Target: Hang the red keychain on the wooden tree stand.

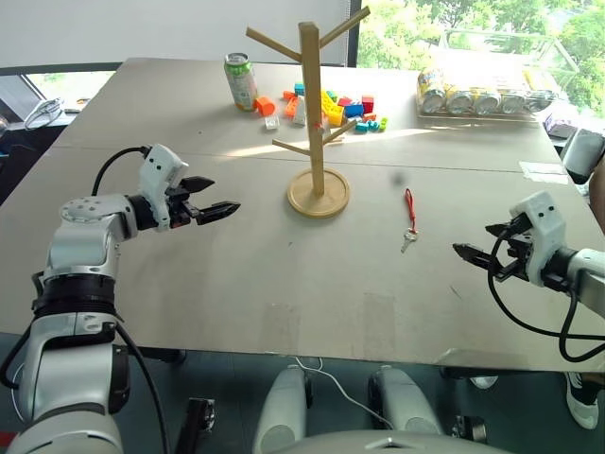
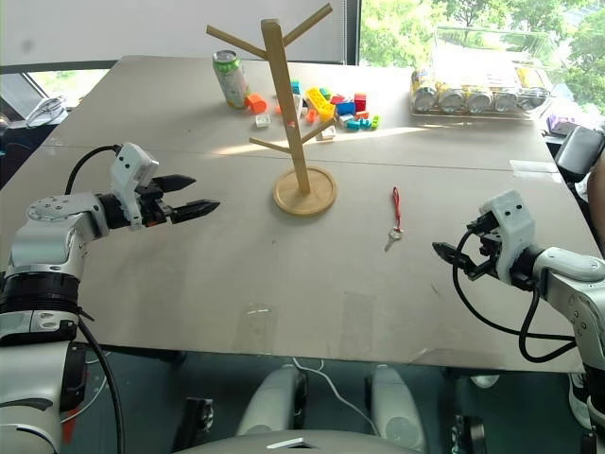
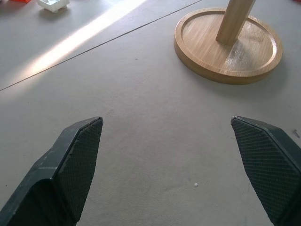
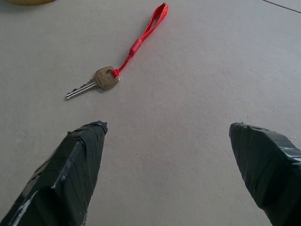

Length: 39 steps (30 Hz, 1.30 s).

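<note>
Both the left hand (image 1: 219, 196) and right hand (image 1: 475, 243) gape wide, holding nothing, above the bench (image 1: 189, 265); one red keychain (image 1: 409, 218) lies flat beside one wooden tree stand (image 1: 312, 104).

Red keychain (image 4: 141, 40) cord, silver key; light-wood tree stand (image 1: 314, 123); grey-beige table (image 1: 189, 274); green can (image 1: 240, 81); multicoloured blocks (image 1: 331, 107); black cross-hatched fingers (image 3: 75, 165).
</note>
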{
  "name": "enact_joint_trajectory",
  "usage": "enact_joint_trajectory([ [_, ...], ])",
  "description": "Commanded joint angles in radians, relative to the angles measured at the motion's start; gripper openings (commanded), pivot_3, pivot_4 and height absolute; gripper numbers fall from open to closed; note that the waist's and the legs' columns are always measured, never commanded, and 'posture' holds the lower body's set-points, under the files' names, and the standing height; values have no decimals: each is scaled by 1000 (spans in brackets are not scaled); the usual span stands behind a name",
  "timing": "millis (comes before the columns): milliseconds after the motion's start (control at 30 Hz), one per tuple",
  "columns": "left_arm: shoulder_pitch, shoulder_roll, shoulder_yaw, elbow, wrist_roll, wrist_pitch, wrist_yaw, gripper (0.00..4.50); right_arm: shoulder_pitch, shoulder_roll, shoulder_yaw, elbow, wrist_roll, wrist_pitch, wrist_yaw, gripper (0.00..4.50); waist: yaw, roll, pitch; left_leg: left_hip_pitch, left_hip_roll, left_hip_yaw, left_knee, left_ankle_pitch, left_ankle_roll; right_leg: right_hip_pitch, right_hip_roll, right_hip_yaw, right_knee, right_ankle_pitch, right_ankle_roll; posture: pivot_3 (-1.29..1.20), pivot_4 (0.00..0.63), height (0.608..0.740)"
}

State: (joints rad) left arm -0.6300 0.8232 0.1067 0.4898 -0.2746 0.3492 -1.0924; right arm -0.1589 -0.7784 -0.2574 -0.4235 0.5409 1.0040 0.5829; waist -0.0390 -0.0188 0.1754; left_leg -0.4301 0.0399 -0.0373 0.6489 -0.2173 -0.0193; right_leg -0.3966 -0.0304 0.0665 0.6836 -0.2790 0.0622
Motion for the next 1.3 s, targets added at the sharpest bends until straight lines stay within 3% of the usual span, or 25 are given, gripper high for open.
enact_joint_trajectory([
  [33, 31, 19, 29, -118, -49, 41, -24, 4500, -49, 19, 1, -47, 30, 33, -21, 4450, -3, 0, 0, 0, 0, 0, 0, 0, 0, 0, 0, 0, 0, 0, 0, 0, 150, 740],
  [133, 110, 23, 63, -355, -151, 160, -35, 4500, -154, 57, 48, -56, 69, 110, -50, 4450, -13, 0, 1, 0, 1, 2, 0, 0, 0, 0, 0, 2, 0, 0, 0, 0, 150, 740],
  [300, 144, -10, 70, -525, -233, 274, 25, 4500, -240, 87, 82, -29, 77, 151, -73, 4450, 4, 0, 1, 0, 1, 0, 0, 0, 0, -1, 0, 0, 1, 0, 0, 0, 150, 740],
  [567, 136, -56, 38, -587, -254, 309, 79, 4500, -256, 87, 121, -3, 30, 95, -78, 4450, 1, 0, 1, -1, 0, 0, 0, 0, 0, 0, 0, 0, -1, 0, 0, 0, 150, 740],
  [900, 138, -98, 0, -721, -326, 373, 90, 4500, -343, 247, 219, 81, -62, 118, -229, 4450, -3, 0, 1, -1, 1, 0, 0, 0, 0, 0, 0, 0, -1, 0, 0, 0, 150, 740],
  [1300, 161, -119, -28, -825, -373, 396, 119, 4500, -435, 343, 195, 285, -125, 164, -315, 4450, -4, 0, 1, 0, 1, 0, 0, 0, 0, 0, 1, 0, -1, 0, 0, 0, 150, 740],
])
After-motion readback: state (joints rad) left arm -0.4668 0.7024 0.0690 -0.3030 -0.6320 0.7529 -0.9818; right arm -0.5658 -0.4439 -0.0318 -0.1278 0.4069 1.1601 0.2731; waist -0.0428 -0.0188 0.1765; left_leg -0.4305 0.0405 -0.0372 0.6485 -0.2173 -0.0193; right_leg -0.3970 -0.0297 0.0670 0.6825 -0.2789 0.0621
